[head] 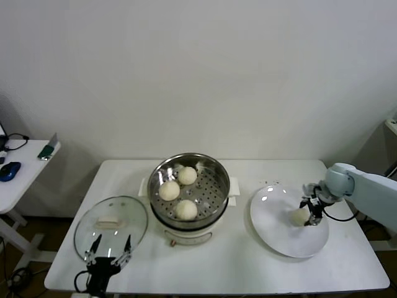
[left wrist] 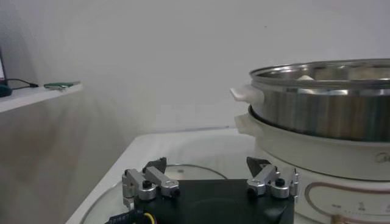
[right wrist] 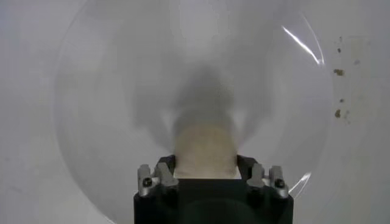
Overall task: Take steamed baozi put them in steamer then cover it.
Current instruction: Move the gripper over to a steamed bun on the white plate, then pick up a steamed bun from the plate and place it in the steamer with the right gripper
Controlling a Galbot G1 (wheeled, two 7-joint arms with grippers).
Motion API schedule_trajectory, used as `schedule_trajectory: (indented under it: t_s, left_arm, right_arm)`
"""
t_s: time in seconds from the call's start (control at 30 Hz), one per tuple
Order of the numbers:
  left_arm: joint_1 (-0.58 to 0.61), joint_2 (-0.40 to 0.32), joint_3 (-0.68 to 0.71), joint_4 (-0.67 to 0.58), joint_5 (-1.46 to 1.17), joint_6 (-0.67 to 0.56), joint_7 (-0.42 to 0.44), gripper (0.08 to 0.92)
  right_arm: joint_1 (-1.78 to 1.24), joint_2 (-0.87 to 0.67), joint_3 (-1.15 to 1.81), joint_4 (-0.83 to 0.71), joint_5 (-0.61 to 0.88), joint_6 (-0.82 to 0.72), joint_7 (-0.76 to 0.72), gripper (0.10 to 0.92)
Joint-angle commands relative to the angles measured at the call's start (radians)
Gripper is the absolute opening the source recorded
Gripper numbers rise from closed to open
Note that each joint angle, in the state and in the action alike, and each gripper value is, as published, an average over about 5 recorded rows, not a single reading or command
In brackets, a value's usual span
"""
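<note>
From the head view we saw three baozi [head: 169, 190] in the steamer [head: 218, 198], and the right claw [head: 308, 214] down on the fourth baozi [head: 299, 216] on the plate [head: 279, 239]. At the left wrist, our left claw [left wrist: 210, 181] gaped empty over the cover [left wrist: 183, 171]. At the right wrist, fingers [right wrist: 163, 175] flanked the bun; we couldn't tell if they gripped it.

Your head view: high, looking down over the tabletop [head: 248, 267] | left wrist: low beside steamer [left wrist: 323, 103] | right wrist: close above plate [right wrist: 91, 140], shared with head.

plain white wall [head: 198, 68], side desk [head: 18, 180] (left)
</note>
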Motion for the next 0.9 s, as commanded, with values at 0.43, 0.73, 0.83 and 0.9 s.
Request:
schedule_trajectory:
  t_s: [0.43,0.73,0.83,0.9]
  left_arm:
    - [-0.011,0.012,0.003,0.008,0.0,0.009,0.002,0.823]
    - [-0.007,0.013,0.007,0.01,0.004,0.009,0.003,0.823]
    - [-0.003,0.014,0.005,0.005,0.002,0.009,0.002,0.823]
    - [0.0,0.015,0.002,0.003,0.0,0.008,0.002,0.823]
  right_arm:
    - [0.937,0.161,-0.574,0.265,0.462,-0.102,-0.038,0.653]
    - [1.044,0.379,-0.46,0.471,0.707,-0.316,0.074,0.645]
    - [0.98,0.437,-0.412,0.509,0.735,-0.37,0.13,0.645]
    - [0.923,0.474,-0.395,0.518,0.741,-0.397,0.169,0.645]
